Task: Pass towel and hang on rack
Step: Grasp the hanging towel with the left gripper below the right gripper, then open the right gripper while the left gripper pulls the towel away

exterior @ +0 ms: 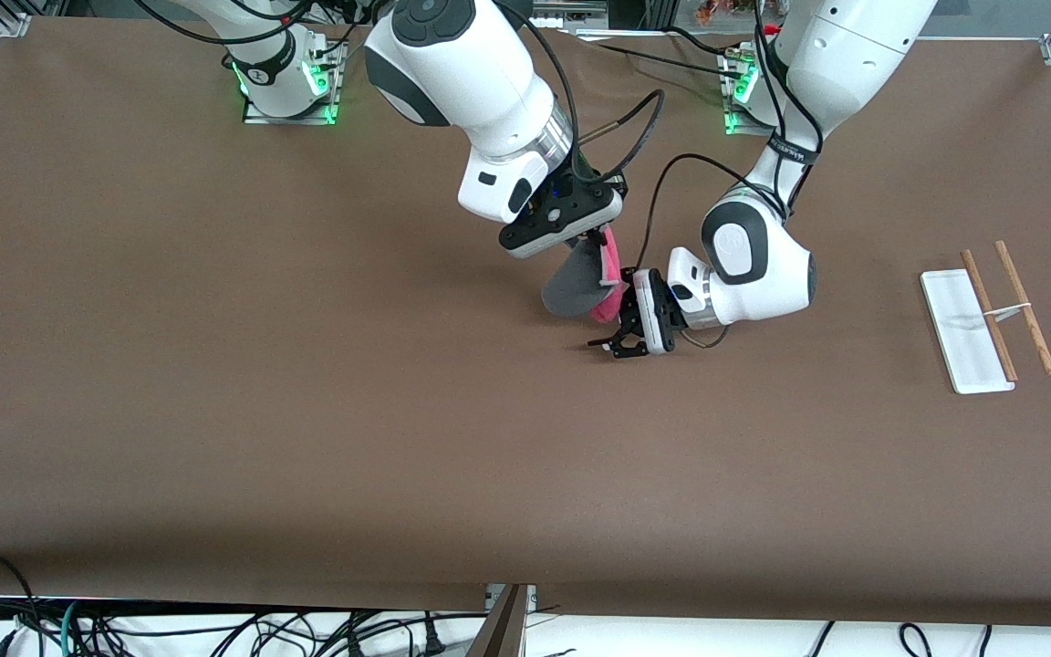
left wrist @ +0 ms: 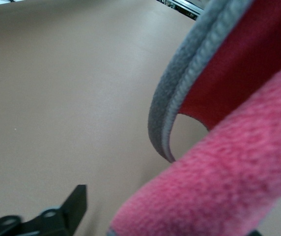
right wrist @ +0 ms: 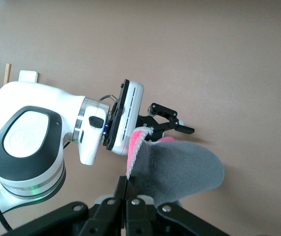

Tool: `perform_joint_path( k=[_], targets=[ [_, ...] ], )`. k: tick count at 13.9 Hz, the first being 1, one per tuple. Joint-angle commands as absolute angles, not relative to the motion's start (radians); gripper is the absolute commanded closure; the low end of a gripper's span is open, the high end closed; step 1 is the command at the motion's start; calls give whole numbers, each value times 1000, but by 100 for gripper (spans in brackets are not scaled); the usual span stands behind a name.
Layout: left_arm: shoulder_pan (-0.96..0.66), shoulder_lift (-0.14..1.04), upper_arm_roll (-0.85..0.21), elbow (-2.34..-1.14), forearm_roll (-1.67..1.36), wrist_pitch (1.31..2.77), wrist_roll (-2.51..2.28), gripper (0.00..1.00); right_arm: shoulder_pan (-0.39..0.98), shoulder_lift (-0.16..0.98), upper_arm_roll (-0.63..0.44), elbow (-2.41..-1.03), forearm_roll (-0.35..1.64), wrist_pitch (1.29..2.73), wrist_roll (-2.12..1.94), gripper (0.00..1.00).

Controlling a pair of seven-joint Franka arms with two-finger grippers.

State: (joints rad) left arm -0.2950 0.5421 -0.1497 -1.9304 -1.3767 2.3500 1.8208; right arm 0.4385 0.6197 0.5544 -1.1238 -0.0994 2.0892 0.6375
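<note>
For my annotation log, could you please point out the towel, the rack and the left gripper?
towel point(exterior: 573, 283): front view, grey hanging side.
rack point(exterior: 963, 333): front view, flat white base.
left gripper point(right wrist: 166, 123): right wrist view, between its open black fingertips.

Front view: bright, even overhead light, sharp all over; soft shadows on the table point(exterior: 306, 411) under both arms, darker band along lower edge. Green glow at the arm bases, top of frame. Left wrist view: towel point(left wrist: 238, 162) fills right side, slightly out of focus, black finger at lower left blurred. Right wrist view: evenly lit, mild softness, no glare.
</note>
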Motion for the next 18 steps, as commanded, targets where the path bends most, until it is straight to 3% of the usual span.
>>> perform_joint_path(
  k=[1,10,11,12,13,14,15,18],
  targets=[
    [-302,534,-143,-1921,-1379,2350,1850,100,453,626,554,-1112,-110,2095,653,100],
    [-284,486,-94,-1916,-1230,2342,1813,100,451,627,554,-1114,-106,2095,655,100],
    [-281,476,-89,-1917,-1224,2339,1798,100,451,627,554,-1114,-104,2094,655,96],
    [-278,466,-89,-1919,-1220,2339,1786,100,451,627,552,-1114,-103,2092,655,82],
    [-276,456,-83,-1917,-1197,2339,1772,100,446,627,551,-1114,-103,2091,653,62],
    [-272,446,-78,-1919,-1162,2338,1750,100,445,627,549,-1114,-110,2092,647,12],
    [-261,427,-77,-1922,-1122,2338,1723,100,445,626,548,-1114,-112,2091,646,0],
    [-232,381,-77,-1925,-1007,2315,1636,100,424,617,545,-1114,-114,2060,644,0]
  ],
)
